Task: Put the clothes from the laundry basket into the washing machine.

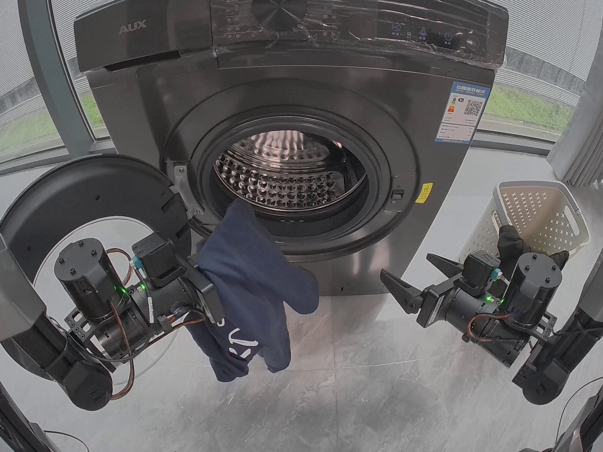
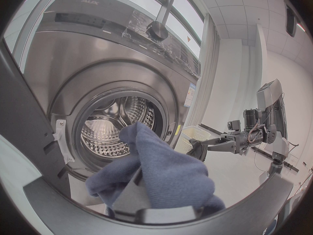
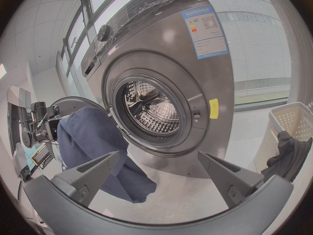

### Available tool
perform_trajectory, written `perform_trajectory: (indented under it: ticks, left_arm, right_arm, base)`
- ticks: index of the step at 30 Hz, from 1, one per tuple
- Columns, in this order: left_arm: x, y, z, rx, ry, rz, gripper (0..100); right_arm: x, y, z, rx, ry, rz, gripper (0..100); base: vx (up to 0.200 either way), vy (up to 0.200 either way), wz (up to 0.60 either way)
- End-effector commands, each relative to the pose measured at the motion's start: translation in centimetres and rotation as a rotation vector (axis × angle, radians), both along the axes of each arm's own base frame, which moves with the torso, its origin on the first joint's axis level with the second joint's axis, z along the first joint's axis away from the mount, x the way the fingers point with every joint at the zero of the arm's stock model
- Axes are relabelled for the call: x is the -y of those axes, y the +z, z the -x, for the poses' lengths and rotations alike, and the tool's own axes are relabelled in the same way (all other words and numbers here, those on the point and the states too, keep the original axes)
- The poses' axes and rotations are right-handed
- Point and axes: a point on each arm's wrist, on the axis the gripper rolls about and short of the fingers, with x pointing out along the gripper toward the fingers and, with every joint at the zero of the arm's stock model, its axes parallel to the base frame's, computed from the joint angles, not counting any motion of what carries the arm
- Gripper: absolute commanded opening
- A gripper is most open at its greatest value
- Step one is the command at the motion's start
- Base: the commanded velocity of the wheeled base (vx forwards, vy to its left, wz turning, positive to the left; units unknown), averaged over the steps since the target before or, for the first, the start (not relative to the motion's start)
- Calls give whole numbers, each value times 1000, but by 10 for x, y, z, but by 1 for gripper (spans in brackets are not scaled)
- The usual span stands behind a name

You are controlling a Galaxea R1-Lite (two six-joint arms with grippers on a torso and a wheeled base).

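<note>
A grey front-loading washing machine [image 1: 289, 95] stands before me with its round door [image 1: 81, 189] swung open to the left and its steel drum [image 1: 282, 171] bare. My left gripper [image 1: 210, 287] is shut on a navy blue garment [image 1: 251, 284], held just below the drum opening's lower left rim; the cloth [image 2: 163, 170] drapes over the fingers and hides them. The garment [image 3: 88, 137] hangs down toward the floor. My right gripper [image 1: 418, 277] stands open and empty at the right, its fingers [image 3: 228, 177] spread wide. A cream laundry basket [image 1: 546, 211] sits behind it with a black garment [image 1: 512, 243] over its rim.
The basket [image 3: 290, 118] with the black garment [image 3: 290, 154] stands on the pale marble floor [image 1: 352, 378] to the right of the machine. Windows and a curtain [image 1: 584, 139] lie behind. The open door takes up the left side near my left arm.
</note>
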Motion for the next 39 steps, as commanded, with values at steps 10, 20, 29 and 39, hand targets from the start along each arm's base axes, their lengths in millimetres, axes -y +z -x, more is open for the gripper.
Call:
perform_trajectory:
  ticks: [10, 20, 29, 39]
  left_arm:
    - [4, -8, 0, -19, -13, -21, 0]
    - [21, -15, 21, -53, -104, -41, 0]
    - [38, -34, 4, -84, -117, -79, 0]
    - [66, -57, -47, -122, -81, -2, 0]
  right_arm:
    - [-6, -4, 10, -21, 42, 13, 100]
    - [-17, -11, 30, -55, 123, 42, 100]
    - [-22, -11, 39, -57, 159, 45, 100]
    - [-19, -11, 36, -57, 156, 47, 100]
  base:
    - [200, 0, 0]
    - [40, 0, 0]
    - [0, 0, 0]
    - [0, 0, 0]
